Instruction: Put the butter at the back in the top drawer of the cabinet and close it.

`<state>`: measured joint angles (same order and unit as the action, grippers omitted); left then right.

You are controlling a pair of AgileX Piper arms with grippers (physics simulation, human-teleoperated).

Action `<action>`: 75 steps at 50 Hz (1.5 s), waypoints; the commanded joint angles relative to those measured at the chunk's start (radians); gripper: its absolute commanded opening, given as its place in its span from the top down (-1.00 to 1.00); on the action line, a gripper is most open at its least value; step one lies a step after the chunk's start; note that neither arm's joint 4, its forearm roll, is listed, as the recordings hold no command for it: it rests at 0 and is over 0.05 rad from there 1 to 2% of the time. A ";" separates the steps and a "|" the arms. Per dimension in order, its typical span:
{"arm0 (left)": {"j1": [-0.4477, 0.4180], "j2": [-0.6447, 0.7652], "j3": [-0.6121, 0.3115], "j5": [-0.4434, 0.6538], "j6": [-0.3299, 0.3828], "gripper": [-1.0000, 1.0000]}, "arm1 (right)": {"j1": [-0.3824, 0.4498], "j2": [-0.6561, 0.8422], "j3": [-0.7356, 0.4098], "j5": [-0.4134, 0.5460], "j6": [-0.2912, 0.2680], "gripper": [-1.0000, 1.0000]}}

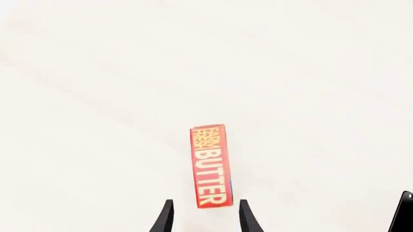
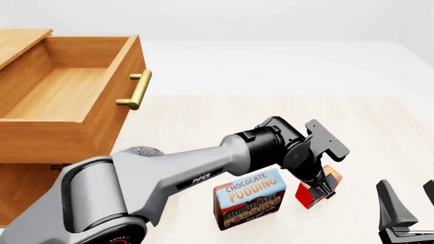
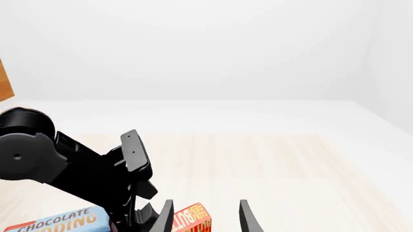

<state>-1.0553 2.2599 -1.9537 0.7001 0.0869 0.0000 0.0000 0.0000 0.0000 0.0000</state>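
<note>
The butter (image 2: 331,177) is a small red and orange box standing on the pale table beside the pudding box. My left gripper (image 2: 318,187) reaches down over it, open, with a finger on each side. In the left wrist view the butter (image 1: 211,166) lies just past the left gripper (image 1: 206,207), whose dark fingertips (image 1: 166,215) show a gap to the box. The top drawer (image 2: 101,122) of the cabinet (image 2: 27,188) stands pulled open at the far left, its inside bare. My right gripper (image 2: 409,199) waits open at the front right; its own view shows the butter (image 3: 192,220) beyond it.
A blue and brown chocolate pudding box (image 2: 249,199) stands just left of the butter. A grey rounded object (image 2: 139,150) sits by the cabinet, mostly hidden behind the left arm. The drawer's brass handle (image 2: 139,89) juts toward the table's middle.
</note>
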 commanded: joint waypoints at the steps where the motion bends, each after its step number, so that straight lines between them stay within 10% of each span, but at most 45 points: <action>1: -0.003 0.018 -0.015 0.005 -0.002 -1.00 | 0.000 0.000 0.000 0.000 0.000 -1.00; 75: -0.005 0.051 -0.018 -0.019 -0.033 -1.00 | 0.000 0.000 0.000 0.000 0.000 -1.00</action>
<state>-1.0657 2.3152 -1.9843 0.6886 0.0530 0.0000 0.0000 0.0000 0.0000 0.0000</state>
